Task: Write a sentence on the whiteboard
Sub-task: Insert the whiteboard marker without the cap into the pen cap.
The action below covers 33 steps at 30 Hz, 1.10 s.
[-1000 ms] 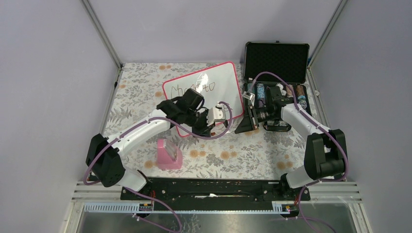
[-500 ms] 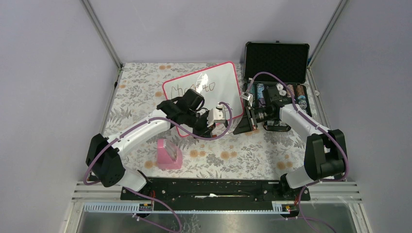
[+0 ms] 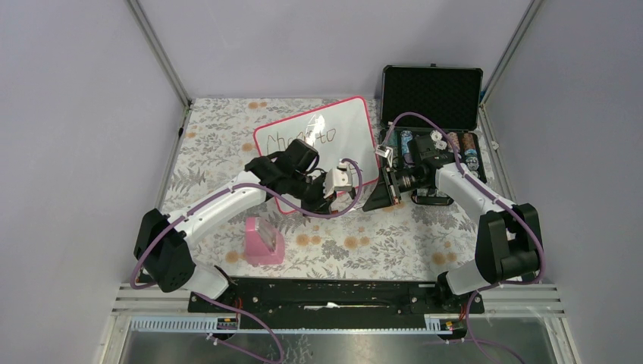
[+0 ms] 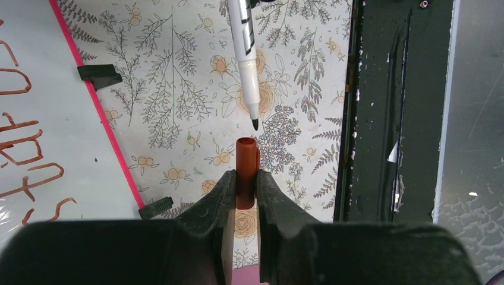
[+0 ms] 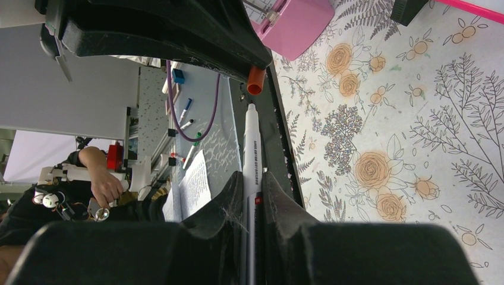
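Note:
The whiteboard (image 3: 350,130), white with a pink frame, lies tilted at the back of the table. The sentence (image 3: 303,139) shows as dark handwriting on it. In the left wrist view the whiteboard (image 4: 41,89) fills the left side with reddish-brown letters (image 4: 27,155). My left gripper (image 4: 245,181) is shut on an orange-brown marker cap (image 4: 246,163), open end forward. My right gripper (image 5: 252,184) is shut on a white marker (image 5: 252,148). The marker (image 4: 245,53) points its tip at the cap, a small gap apart. Both grippers (image 3: 350,188) (image 3: 373,199) meet just in front of the board's near right corner.
An open black foam-lined case (image 3: 432,89) with small items stands at the back right, behind the right arm. A pink block (image 3: 264,241) sits near the left arm. Two black feet (image 4: 98,73) (image 4: 157,206) stick out from the board's edge. A black rail (image 4: 386,119) runs along the table's near edge.
My right gripper has moved only very slightly left with the marker, barely closer to the left gripper and the cap. The left arm has hardly moved.

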Each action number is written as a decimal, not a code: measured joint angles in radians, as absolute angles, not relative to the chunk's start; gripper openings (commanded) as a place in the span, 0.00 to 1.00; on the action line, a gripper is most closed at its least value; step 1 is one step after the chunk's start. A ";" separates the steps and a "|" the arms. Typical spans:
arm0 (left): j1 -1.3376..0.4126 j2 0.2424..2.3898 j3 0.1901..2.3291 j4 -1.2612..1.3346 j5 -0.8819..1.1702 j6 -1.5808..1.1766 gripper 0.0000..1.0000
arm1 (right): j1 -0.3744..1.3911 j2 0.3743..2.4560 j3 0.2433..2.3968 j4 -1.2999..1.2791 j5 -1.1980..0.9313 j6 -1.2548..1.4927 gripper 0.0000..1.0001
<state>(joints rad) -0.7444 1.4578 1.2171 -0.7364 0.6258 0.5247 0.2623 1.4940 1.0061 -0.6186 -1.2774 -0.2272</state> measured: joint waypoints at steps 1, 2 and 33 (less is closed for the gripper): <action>-0.744 1.458 1.217 -0.735 0.626 0.524 0.00 | 0.263 1.494 1.006 -0.619 -1.277 -0.227 0.00; -0.744 1.458 1.217 -0.734 0.625 0.524 0.00 | 0.263 1.494 1.006 -0.619 -1.277 -0.227 0.00; -0.766 1.466 1.217 -0.733 0.627 0.515 0.00 | 0.284 1.494 1.007 -0.619 -1.275 -0.228 0.00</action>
<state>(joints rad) -0.7658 1.4658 1.2171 -0.7326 0.6270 0.5152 0.2836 1.4940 1.0065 -0.6186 -1.2755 -0.2276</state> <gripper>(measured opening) 0.148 0.171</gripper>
